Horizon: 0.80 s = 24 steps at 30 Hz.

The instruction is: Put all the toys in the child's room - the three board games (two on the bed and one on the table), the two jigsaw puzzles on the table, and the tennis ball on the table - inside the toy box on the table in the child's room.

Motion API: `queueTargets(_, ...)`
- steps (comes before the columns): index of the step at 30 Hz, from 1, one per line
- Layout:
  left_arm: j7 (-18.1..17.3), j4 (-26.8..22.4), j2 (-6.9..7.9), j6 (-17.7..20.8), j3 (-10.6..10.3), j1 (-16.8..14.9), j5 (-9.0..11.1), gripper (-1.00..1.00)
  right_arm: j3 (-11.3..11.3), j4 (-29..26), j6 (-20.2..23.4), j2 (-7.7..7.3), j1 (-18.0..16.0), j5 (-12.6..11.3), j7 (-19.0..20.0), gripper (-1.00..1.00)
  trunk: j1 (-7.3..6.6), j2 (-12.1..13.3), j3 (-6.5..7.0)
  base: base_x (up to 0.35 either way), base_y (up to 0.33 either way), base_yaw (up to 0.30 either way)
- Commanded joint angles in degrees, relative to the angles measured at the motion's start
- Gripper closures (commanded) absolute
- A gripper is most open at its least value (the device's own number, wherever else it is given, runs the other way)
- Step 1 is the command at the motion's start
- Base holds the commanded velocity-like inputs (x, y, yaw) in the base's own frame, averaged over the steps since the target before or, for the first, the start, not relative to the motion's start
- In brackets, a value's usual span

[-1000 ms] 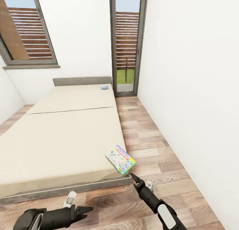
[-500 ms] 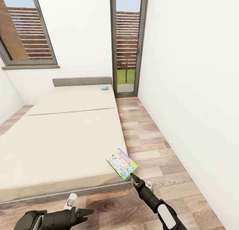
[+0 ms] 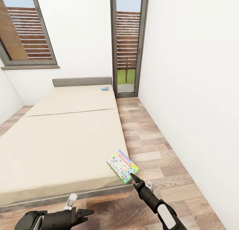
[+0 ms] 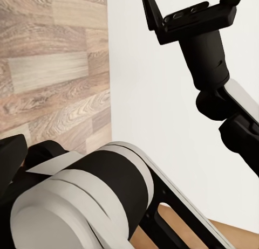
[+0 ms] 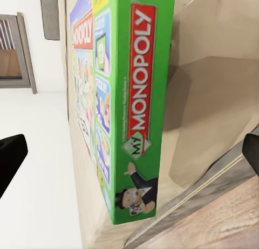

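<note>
A green-topped Monopoly board game (image 3: 122,166) lies on the near right corner of the bed (image 3: 59,140), jutting past the mattress edge. My right gripper (image 3: 140,180) is open just in front of that game. In the right wrist view the game's green side (image 5: 135,98) fills the gap between the two black fingertips (image 5: 9,157), which stand well apart from it. A light blue board game (image 3: 105,88) rests far off by the grey headboard (image 3: 82,81). My left gripper (image 3: 89,214) hovers open and low over the floor before the bed's foot, holding nothing.
A strip of wood-plank floor (image 3: 149,143) runs between the bed's right side and the white wall (image 3: 192,90). A tall grey-framed glass door (image 3: 127,50) closes the far end. A window (image 3: 26,34) sits above the headboard at the left.
The whole view has crept forward and slightly right, so the camera moved. The green board game now sits closer to my right gripper's fingertips. Both grippers keep their openings.
</note>
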Motion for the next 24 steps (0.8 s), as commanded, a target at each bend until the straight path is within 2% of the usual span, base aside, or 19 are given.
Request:
queueTargets(1,-0.1,0.0,-0.02,0.3,0.0,0.0,0.0,-1.0,-0.3,0.0,0.5,0.06,0.0,-0.3,0.1,-1.0,0.0,0.0,-0.05,0.034,0.012,0.0)
queueTargets(6,-0.1,0.0,-0.12,0.3,0.0,0.2,0.0,-1.0,0.0,0.0,0.5,0.08,0.0,-0.3,0.1,-1.0,0.0,0.0,-0.05,0.017,0.006,0.0)
queueTargets(12,-0.1,0.0,-0.08,0.3,0.0,0.3,0.0,-1.0,1.9,0.0,0.4,0.08,-0.1,-0.2,0.0,-1.0,0.0,0.0,-0.05,0.003,0.001,0.0)
queueTargets(18,-0.2,0.0,-0.05,0.2,0.0,0.3,0.1,-1.0,2.3,0.0,0.4,0.08,-0.1,-0.2,0.0,-1.0,0.0,0.0,-0.05,0.0,0.0,0.0)
queueTargets(24,-0.1,0.0,-0.12,0.1,0.0,0.3,0.1,-1.0,2.4,0.0,0.4,0.08,-0.1,-0.1,0.0,-1.0,1.31,-2.4,-1.12,0.0,0.0,0.0)
